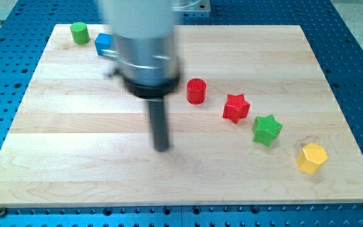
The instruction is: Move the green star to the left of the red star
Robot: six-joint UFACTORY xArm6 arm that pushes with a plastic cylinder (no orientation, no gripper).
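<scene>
The green star (267, 130) lies on the wooden board right of centre. The red star (236, 108) lies just up and left of it, almost touching. My tip (162, 149) is moving fast just over the board well to the left of both stars, about a hundred and twenty pixels left of the red star and lower. It touches no block. The rod hangs from the blurred grey arm body (144, 44) at the view's top.
A red cylinder (196, 91) stands left of the red star. A yellow hexagonal block (311, 157) lies at the lower right. A green cylinder (79, 32) and a blue block (104, 43) sit at the top left, the blue one partly behind the arm.
</scene>
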